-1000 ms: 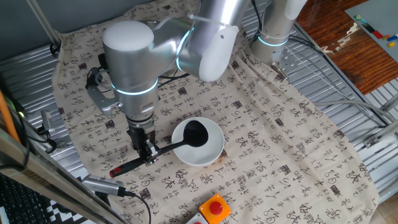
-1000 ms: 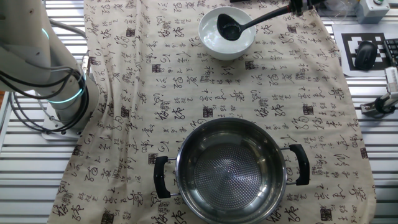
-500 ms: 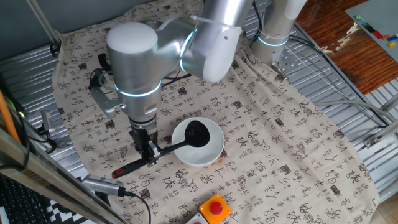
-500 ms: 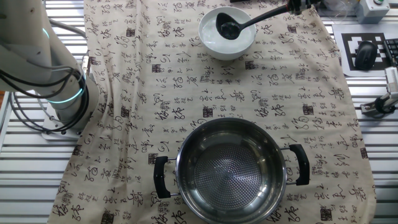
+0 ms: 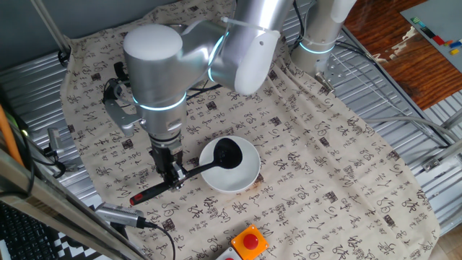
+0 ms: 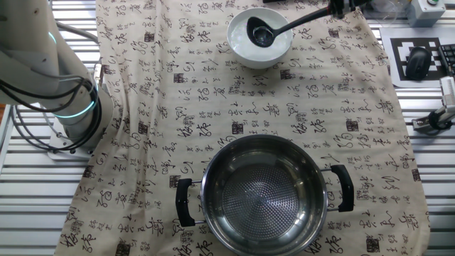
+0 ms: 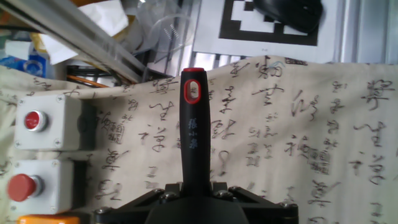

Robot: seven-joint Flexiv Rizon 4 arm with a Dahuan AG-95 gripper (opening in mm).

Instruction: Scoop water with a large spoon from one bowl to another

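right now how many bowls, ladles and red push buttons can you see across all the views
bowls: 2 (white bowl, steel bowl)
ladles: 1 (black ladle, handle held in the end effector)
red push buttons: 3 (upper button, lower button, orange box button)
total: 6

Open patterned cloth (image 6: 284,107) separates the white bowl (image 6: 259,44) from the steel bowl (image 6: 264,193). Button boxes (image 7: 43,155) stand beside the ladle (image 5: 189,173) handle's red tip.
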